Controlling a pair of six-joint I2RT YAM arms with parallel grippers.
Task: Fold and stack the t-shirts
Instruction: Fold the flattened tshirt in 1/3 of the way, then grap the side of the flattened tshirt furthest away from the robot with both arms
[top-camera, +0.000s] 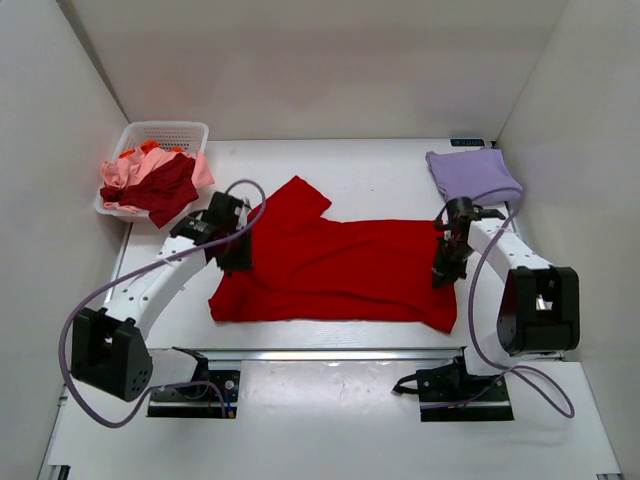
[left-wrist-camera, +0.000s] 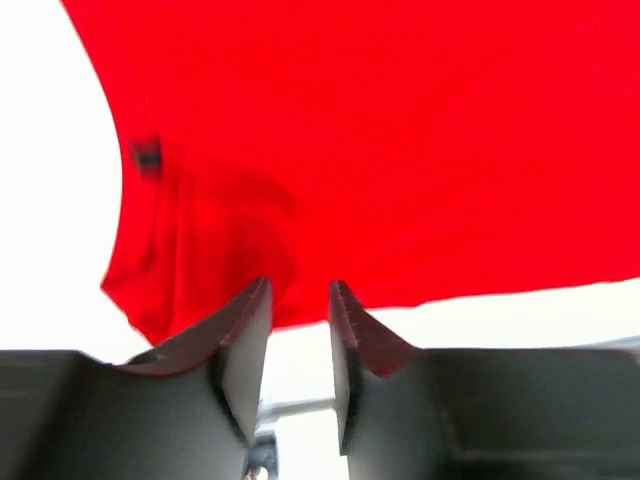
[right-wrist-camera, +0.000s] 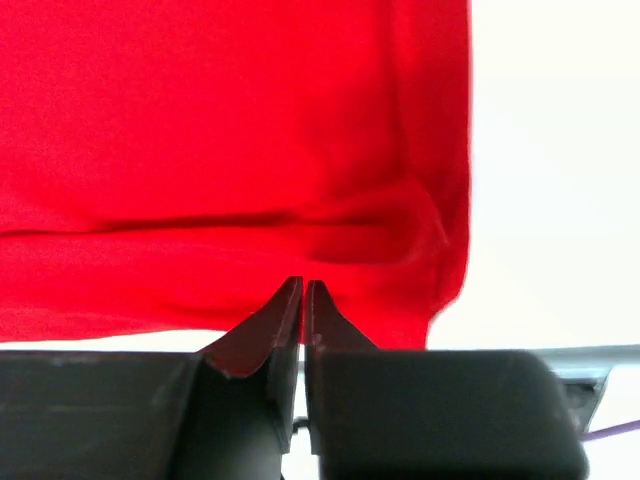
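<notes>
**Top external: layout for the fold**

We find the red t-shirt (top-camera: 330, 265) spread flat at the middle of the worktop (top-camera: 350, 160), its long axis running left to right. The left tool (top-camera: 240, 262) stands at the shirt's left edge and the right tool (top-camera: 441, 279) at its right edge. Each arm is therefore nearer its own end, and the cloth lies inward from both.

In the left wrist view the jaws stand apart with the shirt's edge at their tips; we see no grip. In the right wrist view the jaws are together at the cloth's edge; we cannot tell whether they pinch a fold. We judge that the coming fold depends on both ends being carried across that long axis together.

Count:
- One red t-shirt, laid out.
- One lavender t-shirt (top-camera: 473, 172), folded, at the far right.
- One basket (top-camera: 170, 127) at the far left, holding pink cloth (top-camera: 120, 175), orange cloth (top-camera: 150, 150) and dark red cloth (top-camera: 165, 188). We cannot count the shirts inside it.
- Two arms, two tools.
</notes>
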